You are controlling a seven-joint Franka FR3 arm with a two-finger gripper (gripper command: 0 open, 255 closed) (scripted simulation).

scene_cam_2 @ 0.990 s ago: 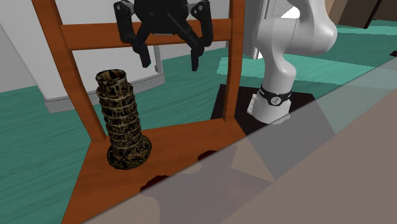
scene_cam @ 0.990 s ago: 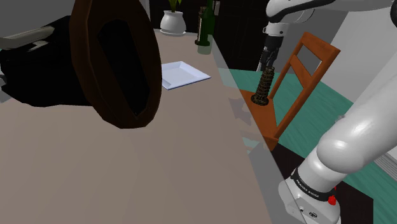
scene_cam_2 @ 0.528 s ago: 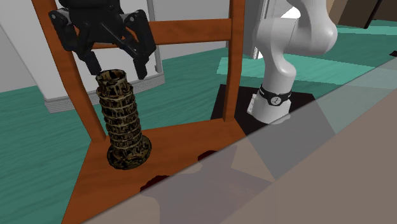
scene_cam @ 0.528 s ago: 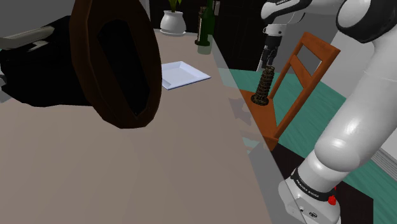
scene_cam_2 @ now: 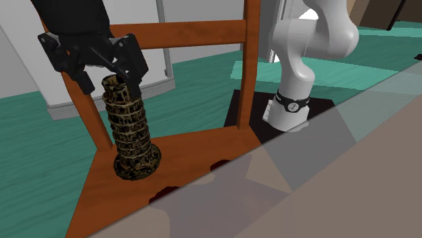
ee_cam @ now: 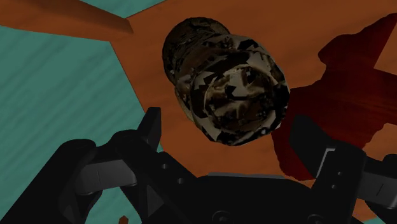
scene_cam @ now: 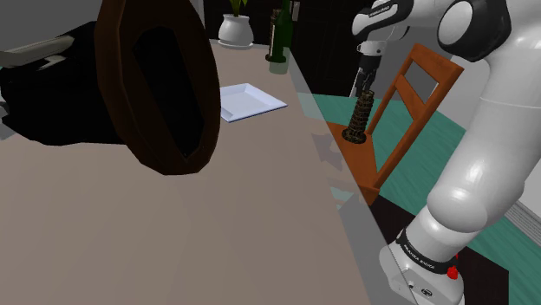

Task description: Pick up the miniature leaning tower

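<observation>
Claw: the black claw (scene_cam_2: 110, 82) is seen open, with its two fingers spread to either side of the tower's top. In the wrist view a gap is seen between each finger and the tower.
Tower: the miniature leaning tower (scene_cam_2: 130, 132), mottled dark brown and tan, is stood on its round base on the chair seat. It is tipped towards the second exterior view's left, and its top ring is framed by the fingertips.
Chair: the orange-brown wooden chair (scene_cam_2: 203, 30) is pictured with the tower set close to the back post at the second exterior view's left, below the top rail. A dark red patch (ee_cam: 356, 70) is seen on the seat just beside the tower.
Floor: a teal floor (scene_cam_2: 196, 74) is shown beneath and behind the chair.
Arm: the white arm (scene_cam: 472, 182) is seen arched over the chair from its stand at the shoulder view's lower right.
Worktop: a beige worktop (scene_cam: 173, 234) is shown alongside the chair. On it are carried a white square plate (scene_cam: 247, 100), a green bottle (scene_cam: 278, 39), a white plant pot (scene_cam: 235, 30) and a large dark brown ring-shaped object (scene_cam: 156, 87).
</observation>
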